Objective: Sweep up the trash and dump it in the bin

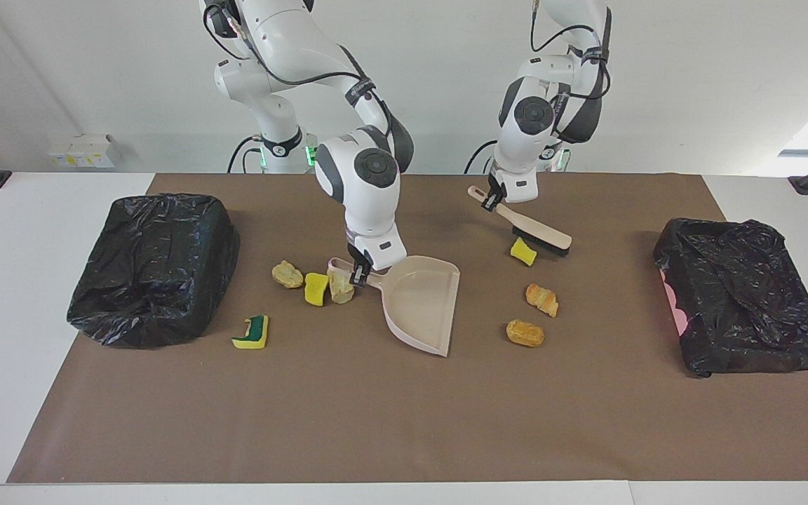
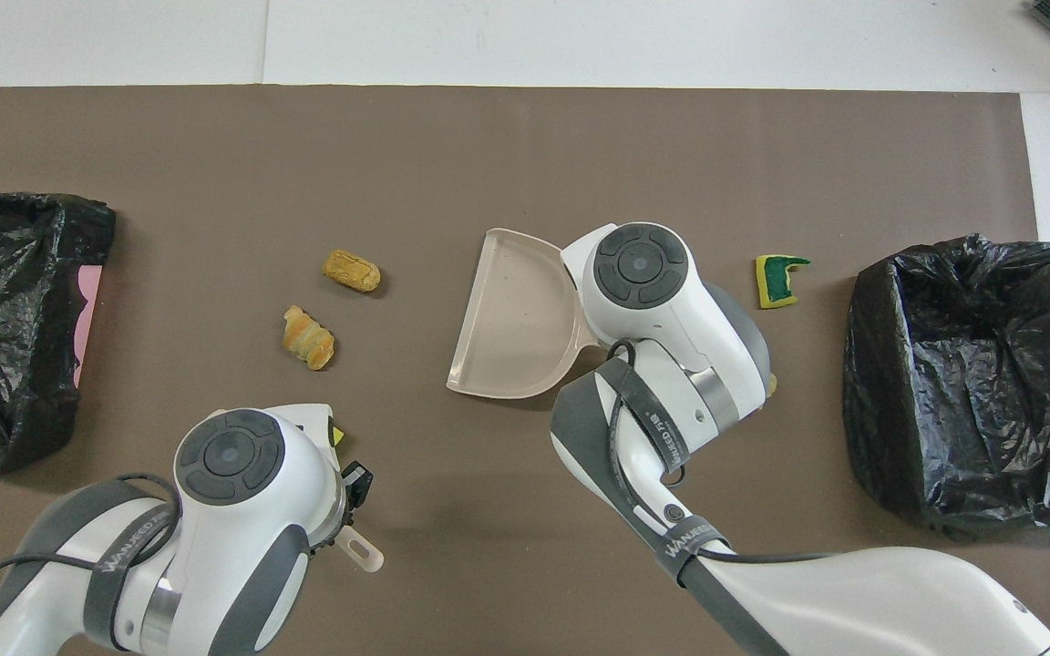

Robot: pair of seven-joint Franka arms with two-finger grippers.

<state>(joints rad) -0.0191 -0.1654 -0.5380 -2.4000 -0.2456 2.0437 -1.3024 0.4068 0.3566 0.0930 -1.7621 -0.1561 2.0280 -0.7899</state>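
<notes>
Yellow sponge chunk point(image 1: 523, 251) is sitting on the brown mat point(image 1: 404, 421) just under the bristle end of the brush point(image 1: 541, 235), which the left gripper point(image 1: 490, 201) is pinching by its handle, raised and tilted. From that gripper, 2 orange lumps point(image 1: 542, 299) point(image 1: 524, 332) are lying farther from the robots, and the dustpan point(image 1: 421, 301), mouth facing them, is lying toward the right arm's end. Clamped on the pan's handle, the right gripper point(image 1: 358, 275) is sitting beside 3 more bits point(image 1: 316, 289). The left arm is nearer.
</notes>
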